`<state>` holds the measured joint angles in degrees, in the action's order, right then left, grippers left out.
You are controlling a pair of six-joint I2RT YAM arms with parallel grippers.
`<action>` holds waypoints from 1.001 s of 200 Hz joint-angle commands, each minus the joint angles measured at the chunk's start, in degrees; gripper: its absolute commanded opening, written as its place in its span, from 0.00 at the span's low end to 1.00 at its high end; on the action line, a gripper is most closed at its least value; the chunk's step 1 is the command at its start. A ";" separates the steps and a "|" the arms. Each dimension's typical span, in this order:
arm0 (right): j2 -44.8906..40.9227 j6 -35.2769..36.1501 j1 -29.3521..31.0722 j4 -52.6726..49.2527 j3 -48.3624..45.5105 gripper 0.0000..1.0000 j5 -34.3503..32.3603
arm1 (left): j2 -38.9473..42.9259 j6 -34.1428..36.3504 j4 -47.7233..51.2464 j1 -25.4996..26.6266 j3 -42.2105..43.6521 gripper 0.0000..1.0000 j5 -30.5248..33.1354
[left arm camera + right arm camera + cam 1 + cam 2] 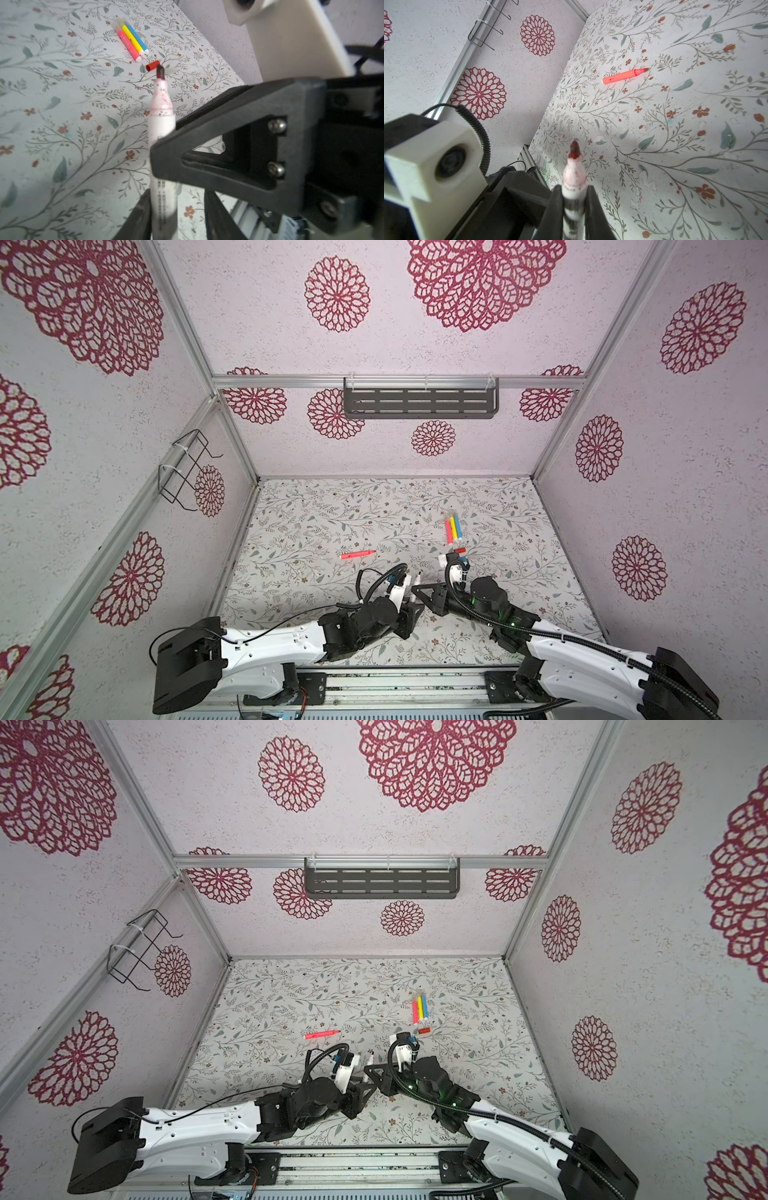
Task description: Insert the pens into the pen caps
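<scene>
A white pen [574, 172] with a dark red tip stands between both grippers near the table's front middle [415, 578]. My right gripper [574, 191] is shut on its barrel just below the tip. My left gripper [176, 199] is lower on the same pen. One finger touches it and the other stands apart, so this gripper is open. A red-orange uncapped pen [357, 555] lies alone to the left. Pink, yellow and blue pens [131, 39] lie side by side, pale caps on their far ends. A red pen cap [152, 65] and a translucent one [170, 71] lie just in front of them.
The floral table [332, 522] is walled on three sides. A dark slotted shelf [419, 402] hangs on the back wall and a wire rack [187, 468] on the left wall. A metal rail [399, 689] runs along the front edge behind the arms.
</scene>
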<state>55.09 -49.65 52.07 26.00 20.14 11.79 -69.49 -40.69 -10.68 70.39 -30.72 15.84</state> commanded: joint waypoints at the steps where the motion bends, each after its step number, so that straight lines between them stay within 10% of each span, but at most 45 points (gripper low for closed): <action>1: 0.78 -0.80 1.68 2.68 2.26 0.06 -2.74 | 0.01 0.43 -1.65 0.48 0.98 0.22 0.56; 94: -4.87 -1.87 6.32 -1.01 -0.52 0.06 -13.67 | 0.53 -0.89 -10.51 -0.91 5.63 0.00 -3.09; 162: -15.22 2.12 4.69 -16.40 -0.23 0.65 -26.75 | 1.44 -0.86 -8.22 -5.91 4.85 0.00 -8.53; 200: -19.18 3.91 -3.12 -28.28 2.93 0.72 -31.02 | 7.39 3.37 -1.55 -8.07 3.65 0.00 -6.77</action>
<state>38.28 -48.05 53.43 5.56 20.45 -14.28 -65.76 -39.97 -16.05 63.90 -25.56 8.51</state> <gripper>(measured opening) 0.712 0.191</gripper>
